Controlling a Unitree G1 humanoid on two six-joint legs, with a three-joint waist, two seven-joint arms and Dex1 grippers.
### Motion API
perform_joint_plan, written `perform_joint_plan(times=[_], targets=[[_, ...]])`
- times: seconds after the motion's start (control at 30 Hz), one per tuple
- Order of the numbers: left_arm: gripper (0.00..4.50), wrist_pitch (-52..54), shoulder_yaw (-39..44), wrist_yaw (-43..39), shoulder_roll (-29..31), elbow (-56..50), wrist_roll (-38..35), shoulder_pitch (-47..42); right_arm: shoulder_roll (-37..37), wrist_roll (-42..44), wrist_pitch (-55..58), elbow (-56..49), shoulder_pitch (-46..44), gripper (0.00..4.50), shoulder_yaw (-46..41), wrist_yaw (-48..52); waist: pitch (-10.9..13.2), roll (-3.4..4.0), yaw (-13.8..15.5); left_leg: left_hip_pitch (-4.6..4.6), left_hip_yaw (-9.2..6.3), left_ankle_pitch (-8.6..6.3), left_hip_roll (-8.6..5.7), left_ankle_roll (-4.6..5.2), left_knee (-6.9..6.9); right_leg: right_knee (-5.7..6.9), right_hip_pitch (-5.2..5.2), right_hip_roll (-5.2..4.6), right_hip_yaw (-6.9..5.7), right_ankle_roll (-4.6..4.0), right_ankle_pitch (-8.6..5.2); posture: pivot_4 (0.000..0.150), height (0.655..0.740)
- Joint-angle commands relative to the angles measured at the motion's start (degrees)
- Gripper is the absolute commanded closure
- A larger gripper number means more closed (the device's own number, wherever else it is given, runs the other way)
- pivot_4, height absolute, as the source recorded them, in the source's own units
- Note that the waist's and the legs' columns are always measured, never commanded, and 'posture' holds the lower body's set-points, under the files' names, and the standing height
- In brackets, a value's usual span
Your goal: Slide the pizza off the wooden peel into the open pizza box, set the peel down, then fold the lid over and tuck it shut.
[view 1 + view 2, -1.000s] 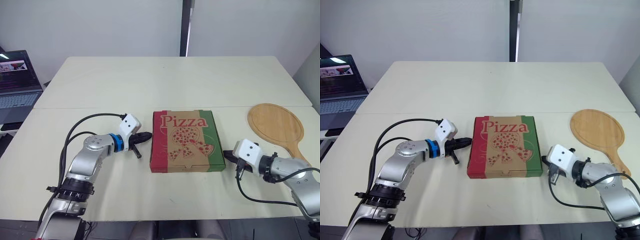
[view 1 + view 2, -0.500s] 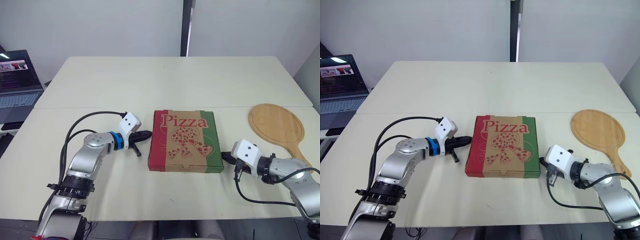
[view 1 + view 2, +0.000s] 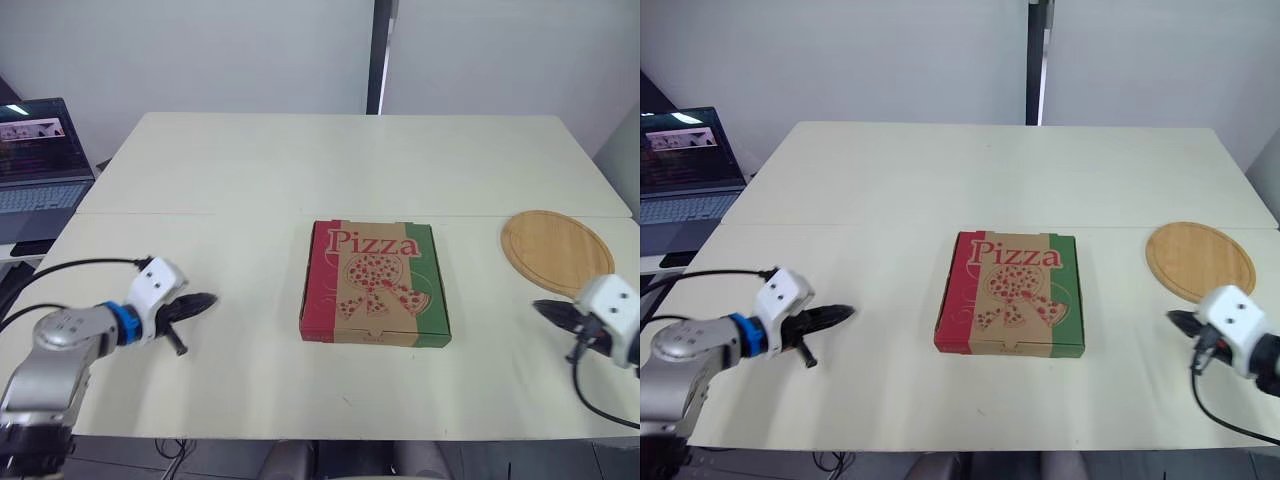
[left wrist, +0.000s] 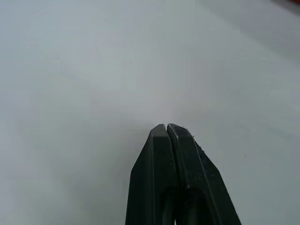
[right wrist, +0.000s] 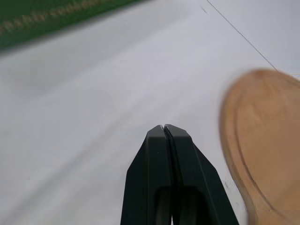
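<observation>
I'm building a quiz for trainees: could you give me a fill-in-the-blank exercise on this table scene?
The pizza box lies with its lid ____.
The peel lies bare on the box's ____ side.
The left gripper and right gripper, both off the box, have their jaws ____.
Missing words: closed; right; shut.

I take this for an office or lab room. Two plain pale tables point(image 3: 330, 160) are pushed together, the seam running across beyond my left gripper point(image 3: 208, 299). Out past that gripper, off the table's edge, an open laptop point(image 3: 40, 165) glows. Behind stands a bare white wall point(image 3: 200, 50), split by a dark vertical strip point(image 3: 379, 55).
</observation>
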Motion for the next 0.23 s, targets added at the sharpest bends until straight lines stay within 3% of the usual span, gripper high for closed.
perform_joint_plan(times=[0.03,0.23], targets=[[4.50,-0.50,5.25,1.34,0.15,-2.70,-1.32,4.14,-2.74,0.39,-3.61,7.04,-0.39,4.45,-5.11,1.88,0.00,0.00,-0.05,0.03,0.03,0.00,0.01,0.00,0.00,0.00,0.01,0.00,0.00,0.00,0.00,0.150,0.7400],[4.50,0.27,6.69,3.40,-1.74,-3.54,-2.04,7.53,-6.00,-1.95,-9.71,21.41,-4.40,4.45,-4.65,0.67,0.00,0.01,-0.04,0.15,0.12,-0.01,0.03,0.02,-0.05,0.00,0.07,0.00,0.04,-0.02,-0.01,0.150,0.7400]])
